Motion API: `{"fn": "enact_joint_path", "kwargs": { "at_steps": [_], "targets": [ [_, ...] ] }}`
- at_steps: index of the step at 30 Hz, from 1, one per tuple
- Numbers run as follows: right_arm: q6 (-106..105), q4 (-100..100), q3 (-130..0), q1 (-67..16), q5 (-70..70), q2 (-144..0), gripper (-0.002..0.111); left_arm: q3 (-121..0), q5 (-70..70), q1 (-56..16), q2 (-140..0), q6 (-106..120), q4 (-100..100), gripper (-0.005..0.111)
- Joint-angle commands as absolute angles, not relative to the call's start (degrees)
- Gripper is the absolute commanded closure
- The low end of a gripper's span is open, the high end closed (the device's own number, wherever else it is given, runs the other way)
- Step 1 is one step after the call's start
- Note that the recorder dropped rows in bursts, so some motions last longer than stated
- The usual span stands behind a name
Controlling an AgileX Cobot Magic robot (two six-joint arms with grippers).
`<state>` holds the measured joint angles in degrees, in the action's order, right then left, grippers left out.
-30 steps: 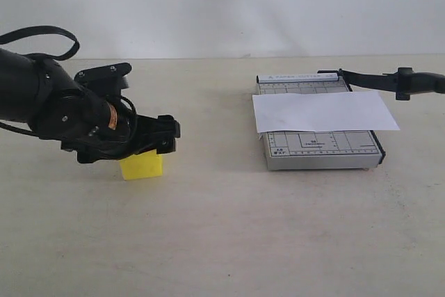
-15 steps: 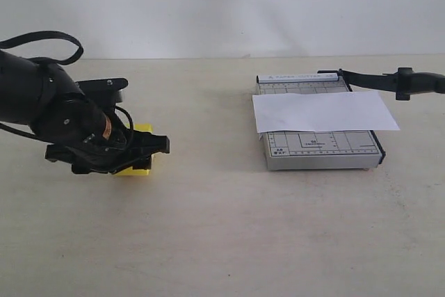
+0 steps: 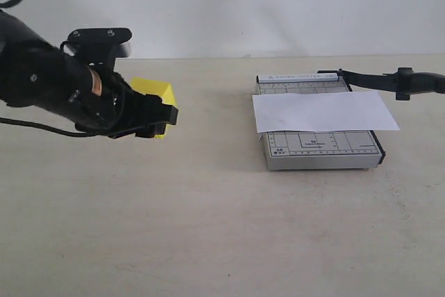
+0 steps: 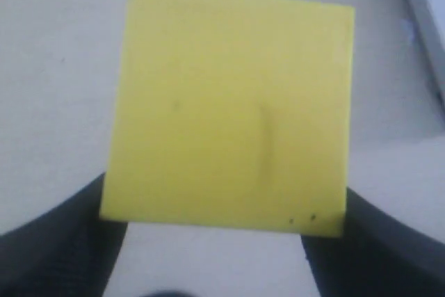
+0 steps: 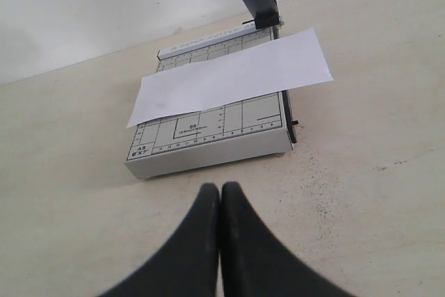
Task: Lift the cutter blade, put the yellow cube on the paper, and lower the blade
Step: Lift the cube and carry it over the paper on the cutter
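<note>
Left wrist view: left gripper [image 4: 224,224] pinches the yellow cube [image 4: 229,102] near one edge, clear of the table [image 3: 208,227], well apart from the paper [image 3: 325,111]. Off-centre bite; cube could pivot or slip out during carry. In the right wrist view, the cutter blade [image 3: 368,78] stands raised.

yellow cube [image 3: 153,90]: bright yellow | paper [image 3: 323,111]: white | trimmer base [image 3: 320,146]: grey, ruled lines | cutter blade [image 3: 375,79]: black
</note>
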<state>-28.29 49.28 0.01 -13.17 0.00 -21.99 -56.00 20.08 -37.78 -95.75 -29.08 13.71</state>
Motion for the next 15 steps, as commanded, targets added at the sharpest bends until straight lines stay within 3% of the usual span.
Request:
{"fn": "enact_joint_path", "kwargs": {
  "at_steps": [1, 5, 15],
  "targets": [
    [-28.4, 48.9, 0.0, -13.2, 0.0, -21.9, 0.108, -63.3, 25.7, -38.9, -95.8, -3.2, -8.1, 0.102],
    [-28.4, 48.9, 0.0, -13.2, 0.0, -21.9, 0.108, -80.7, 33.9, -38.9, -103.5, 16.6, -22.4, 0.102],
    [-28.4, 48.9, 0.0, -13.2, 0.0, -21.9, 0.108, -130.8, 59.9, -41.9, -136.5, 18.0, -21.3, 0.102]
  ]
}}
